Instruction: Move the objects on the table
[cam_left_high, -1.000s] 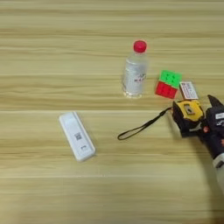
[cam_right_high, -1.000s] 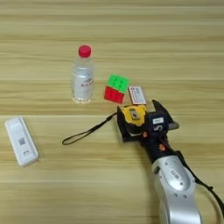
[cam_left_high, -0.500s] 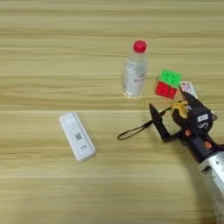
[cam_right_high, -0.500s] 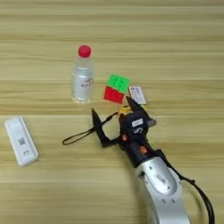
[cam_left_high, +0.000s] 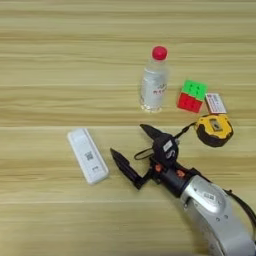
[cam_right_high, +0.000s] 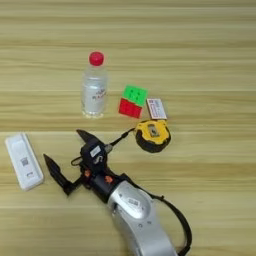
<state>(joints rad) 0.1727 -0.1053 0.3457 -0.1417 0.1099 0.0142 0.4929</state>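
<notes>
On the table (cam_left_high: 45, 60): one tape measure (cam_left_high: 214, 130), one cube (cam_left_high: 192, 96), one box (cam_left_high: 216, 103), one remote (cam_left_high: 87, 155), one bottle (cam_left_high: 153, 81). Gripper (cam_left_high: 134, 154) spread wide, empty, between remote and tape measure.

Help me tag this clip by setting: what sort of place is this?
Probably a robot test bench rather than a home: a bare wooden table holds unrelated items, a tape measure, puzzle cube and remote, spread out before an open tool.
</notes>
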